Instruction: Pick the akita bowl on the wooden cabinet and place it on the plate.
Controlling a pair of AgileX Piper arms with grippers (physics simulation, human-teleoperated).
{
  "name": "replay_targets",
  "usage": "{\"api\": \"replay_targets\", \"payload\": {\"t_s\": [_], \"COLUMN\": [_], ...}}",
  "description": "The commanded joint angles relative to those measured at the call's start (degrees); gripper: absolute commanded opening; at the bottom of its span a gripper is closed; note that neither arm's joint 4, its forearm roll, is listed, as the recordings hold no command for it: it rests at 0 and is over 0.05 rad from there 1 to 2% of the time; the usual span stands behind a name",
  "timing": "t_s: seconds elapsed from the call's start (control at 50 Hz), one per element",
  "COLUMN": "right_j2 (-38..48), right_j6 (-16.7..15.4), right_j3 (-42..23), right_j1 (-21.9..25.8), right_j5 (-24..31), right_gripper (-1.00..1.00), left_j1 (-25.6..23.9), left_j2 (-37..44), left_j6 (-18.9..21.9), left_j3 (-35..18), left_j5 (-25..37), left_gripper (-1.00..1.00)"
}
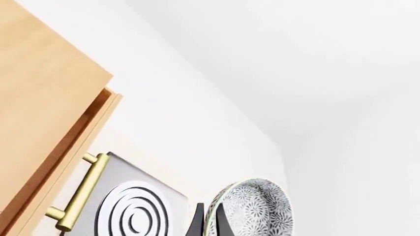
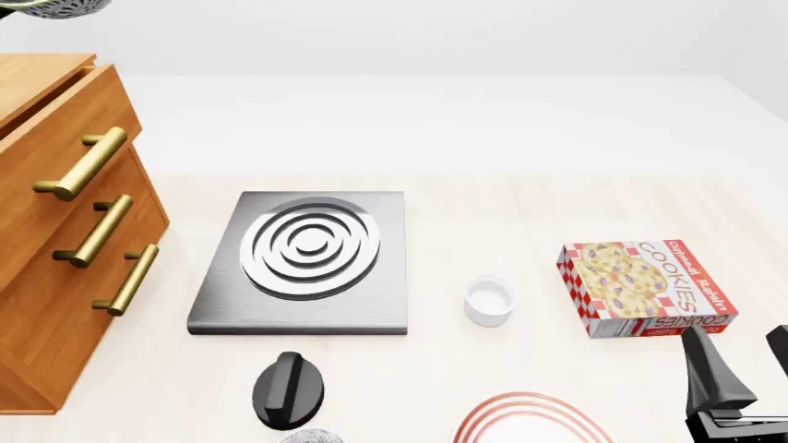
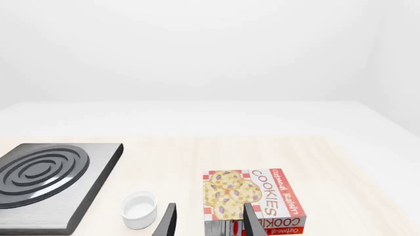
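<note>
Left gripper (image 1: 208,219): clamped on the rim of the akita bowl (image 1: 253,209), 1 dark finger (image 1: 195,222) outside the wall and 1 inside. Bowl tipped on edge in the left wrist view, patterned interior facing the camera.

Akita bowl in front view (image 2: 55,7): only a patterned sliver at the upper left corner, above the top of the wooden cabinet (image 2: 50,277); contact with the cabinet top not determinable, and the left gripper not identifiable in that view.

Wooden cabinet: at the left edge of the table (image 2: 493,221), 3 drawers, each with 1 brass bar handle (image 2: 84,164).

Plate (image 2: 532,415): flat on the table at the near edge, right of centre, cut off by the frame; only the red rings and part of the white surface visible. Nothing on the visible part.

Right gripper (image 2: 743,365): jaws apart, nothing held, low at the near right corner. In the right wrist view (image 3: 210,223), fingers spread above the near end of the cookie box (image 3: 253,196).

Other items on the table:
- Grey square stove plate (image 2: 302,263) with silver rings, just right of the cabinet.
- Small white cup (image 2: 489,301), between stove plate and cookie box, apart from both.
- Black knob-shaped object (image 2: 287,388), near the front edge, left of the plate.
</note>
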Motion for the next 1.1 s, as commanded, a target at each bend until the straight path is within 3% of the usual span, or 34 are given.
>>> {"api": "replay_targets", "payload": {"t_s": [0.02, 0.82, 1.1], "right_j2": [-0.02, -0.03, -0.02], "right_j6": [-0.01, 0.00, 0.00], "right_j3": [0.00, 0.00, 0.00], "right_j1": [0.00, 0.01, 0.00], "right_j5": [0.01, 0.01, 0.01], "right_gripper": [1.00, 1.00, 1.00], "left_j1": [-3.96, -16.44, -18.98], "left_j2": [-0.18, 0.39, 0.52], "left_j6": [1.10, 4.76, 3.53], "left_j3": [0.24, 4.26, 6.14], "left_j5": [0.11, 0.02, -0.13], "left_gripper": [-1.00, -1.00, -1.00]}}
